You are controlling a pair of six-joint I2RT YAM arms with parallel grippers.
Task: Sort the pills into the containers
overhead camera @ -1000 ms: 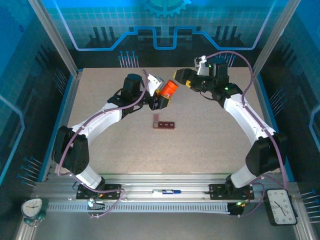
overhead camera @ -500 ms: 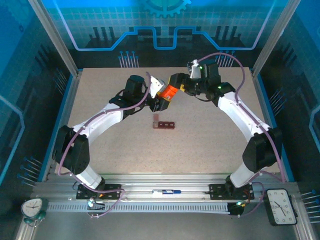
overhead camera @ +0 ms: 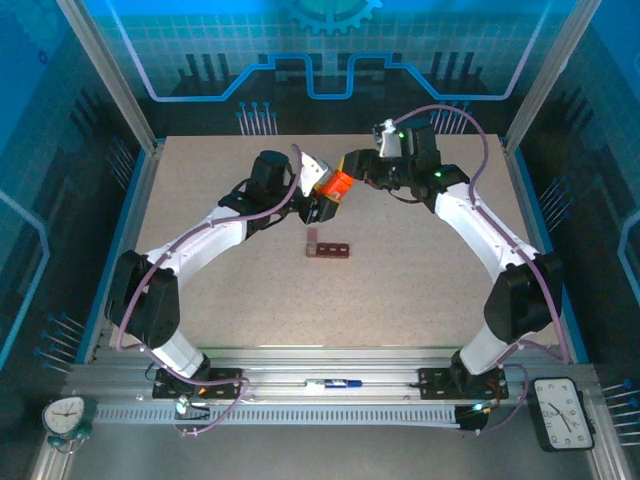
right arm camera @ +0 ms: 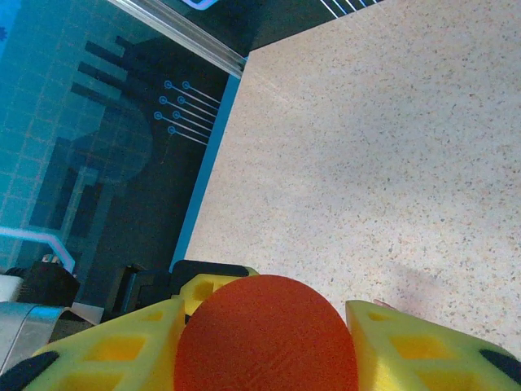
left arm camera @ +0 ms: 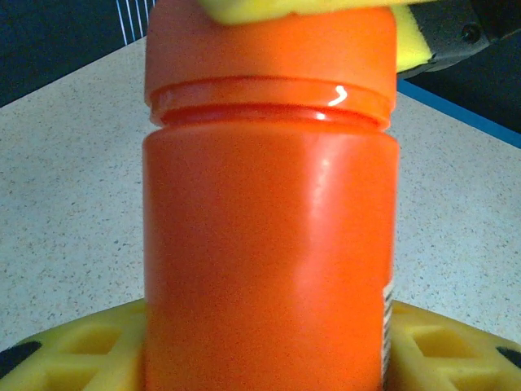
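1. Top view: since a second ago, the right gripper [overhead camera: 352, 168] has narrowed its jaws onto the top of the orange bottle [overhead camera: 337, 182]. The left gripper [overhead camera: 322, 200] has stayed clamped on the bottle's body and holds it tilted above the table [overhead camera: 420, 290]. The containers [overhead camera: 329, 248] lie on the table at 6 o'clock from the bottle, apart from both grippers. They look small and light, so a nudge would likely slide them. A small piece sticks out at their 10 o'clock end, perhaps an open flap; it is too small to tell.

2. Left wrist view: the bottle [left arm camera: 269, 244] stands between the left gripper's yellow pads [left arm camera: 73, 350], which are half-closed on its lower body. Its plastic is glossy and stiff, probably slippery, so the low, wide grip suits it. A yellow pad [left arm camera: 285, 8] of the right gripper lies across the cap [left arm camera: 269, 49] at 12 o'clock. The bottle wall is opaque, so any pills inside are hidden.

3. Right wrist view: the cap [right arm camera: 264, 338] sits between the right gripper's pads [right arm camera: 122, 350], which appear to touch it at 9 and 3 o'clock. The frame cuts off its lower edge. Whether its side is ribbed cannot be told.
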